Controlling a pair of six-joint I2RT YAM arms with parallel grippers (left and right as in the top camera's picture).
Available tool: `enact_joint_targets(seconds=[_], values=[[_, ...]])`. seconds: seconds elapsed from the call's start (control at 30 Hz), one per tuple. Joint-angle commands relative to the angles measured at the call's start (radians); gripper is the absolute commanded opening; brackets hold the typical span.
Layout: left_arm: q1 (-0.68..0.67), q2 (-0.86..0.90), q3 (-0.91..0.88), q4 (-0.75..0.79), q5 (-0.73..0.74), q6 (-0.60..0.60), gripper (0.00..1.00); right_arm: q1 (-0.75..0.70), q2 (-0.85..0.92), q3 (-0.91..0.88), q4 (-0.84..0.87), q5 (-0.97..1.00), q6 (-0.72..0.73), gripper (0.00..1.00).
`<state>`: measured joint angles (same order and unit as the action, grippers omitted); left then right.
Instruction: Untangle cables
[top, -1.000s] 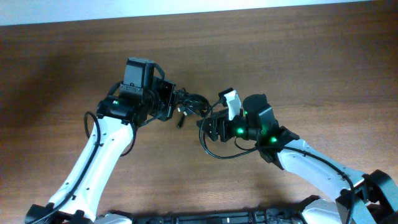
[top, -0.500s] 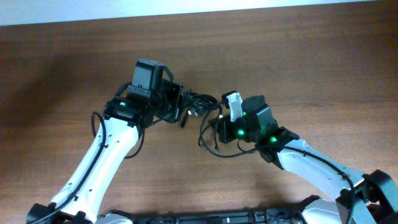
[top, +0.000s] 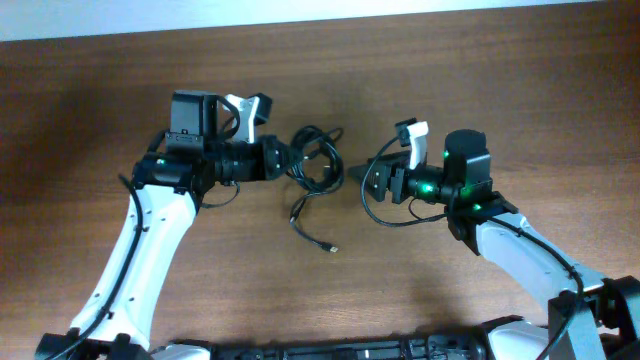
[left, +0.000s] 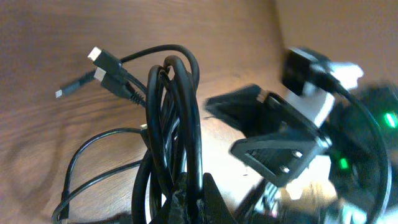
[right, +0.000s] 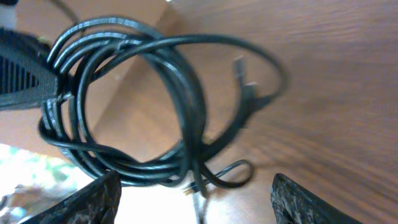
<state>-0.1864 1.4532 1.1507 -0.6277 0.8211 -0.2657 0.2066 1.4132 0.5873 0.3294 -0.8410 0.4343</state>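
Observation:
The cables (top: 318, 160) are a coiled bundle of thin black cords, held off the wooden table (top: 500, 80). My left gripper (top: 285, 160) is shut on the bundle's left side. In the left wrist view the cords (left: 177, 106) run between the closed fingers (left: 202, 186), and silver-tipped plugs (left: 99, 62) stick out at the upper left. One loose end trails down to a plug (top: 331, 247) above the table. My right gripper (top: 358, 178) is open and empty just right of the bundle. In the right wrist view the coil (right: 180, 93) hangs ahead of the spread fingers (right: 196, 202).
The right arm's own thicker black wire (top: 385, 215) loops below its wrist. The right gripper (left: 273, 149) faces the left wrist camera from close by. The table's far edge meets a white wall (top: 320, 8).
The two grippers have drawn apart, the left one to the left and the right one to the right. The bundle stayed in the left gripper. A loose cable end now hangs down above the table.

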Motion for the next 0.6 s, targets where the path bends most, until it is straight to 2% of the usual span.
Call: enact_joint_targets(seconds=[0.0, 0.1, 0.13, 0.2, 0.23, 0.27, 0.3, 0.33, 0.37, 0.4, 0.47, 0.5, 0.57], values=[[-0.031, 0.001, 0.010, -0.006, 0.180, 0.241, 0.00, 0.053, 0.002, 0.004, 0.001, -0.082, -0.008, 0.76], [-0.075, 0.001, 0.010, -0.043, 0.189, 0.260, 0.00, 0.101, 0.002, 0.004, 0.001, -0.008, -0.008, 0.76], [-0.095, 0.001, 0.010, -0.068, 0.189, 0.260, 0.00, 0.108, 0.002, 0.004, 0.001, 0.071, -0.007, 0.68], [-0.104, 0.001, 0.010, -0.073, 0.184, 0.260, 0.00, 0.108, 0.002, 0.004, 0.001, 0.117, -0.007, 0.33], [-0.103, 0.001, 0.010, -0.073, 0.163, 0.259, 0.09, 0.108, 0.002, 0.004, 0.001, 0.121, -0.007, 0.12], [-0.101, 0.001, 0.010, -0.072, 0.122, 0.259, 0.27, 0.108, 0.002, 0.004, 0.001, 0.120, -0.006, 0.04], [-0.101, 0.001, 0.010, -0.070, 0.074, 0.259, 0.54, 0.108, 0.002, 0.004, 0.001, 0.122, 0.022, 0.04], [-0.101, 0.001, 0.010, -0.070, 0.012, 0.259, 0.87, 0.108, 0.002, 0.004, 0.001, 0.170, 0.142, 0.04], [-0.101, 0.001, 0.010, -0.070, 0.008, 0.259, 0.99, 0.108, 0.002, 0.004, 0.001, 0.209, 0.219, 0.04], [-0.101, 0.001, 0.010, -0.069, 0.008, 0.258, 0.99, 0.108, 0.002, 0.004, 0.001, 0.238, 0.285, 0.04], [-0.101, 0.001, 0.010, -0.069, 0.003, 0.206, 0.99, 0.108, 0.002, 0.004, 0.002, 0.308, 0.528, 0.04], [-0.102, 0.001, 0.010, -0.070, -0.029, 0.161, 0.99, 0.108, 0.002, 0.004, 0.003, 0.323, 0.614, 0.04], [-0.119, 0.001, 0.010, -0.070, -0.183, -0.002, 0.99, 0.108, 0.002, 0.004, 0.012, 0.330, 0.712, 0.04]])
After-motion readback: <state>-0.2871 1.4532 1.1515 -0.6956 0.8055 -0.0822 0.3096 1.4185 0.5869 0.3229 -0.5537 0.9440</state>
